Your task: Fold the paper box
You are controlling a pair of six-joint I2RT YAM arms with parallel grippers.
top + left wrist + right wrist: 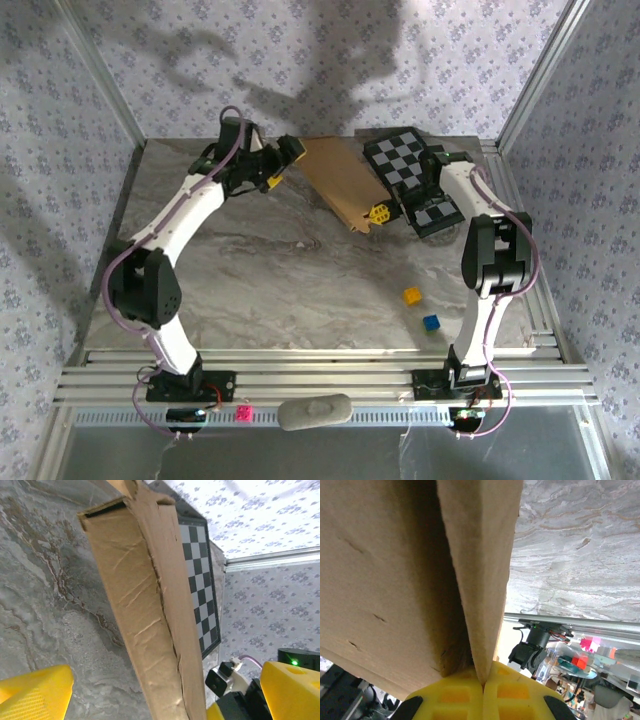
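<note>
The paper box (343,183) was found at the far side of the tabletop (290,280), just beside the checkered board (400,160). 1 flap was pinched in the closed right tool (482,692). The left tool (165,695) was spread wide (nothing between its 2 yellow fingers (35,695)).

- The paper box (343,183) lies at the far middle of the table (260,270), with the checkered board (402,160) just right of it.
- The left gripper (287,157) is at the box's far-left edge, the right gripper (379,213) at its near-right corner.
- One small cube (412,296) lies nearer, right of centre, and a second cube (431,322) is just near-right of it.
</note>
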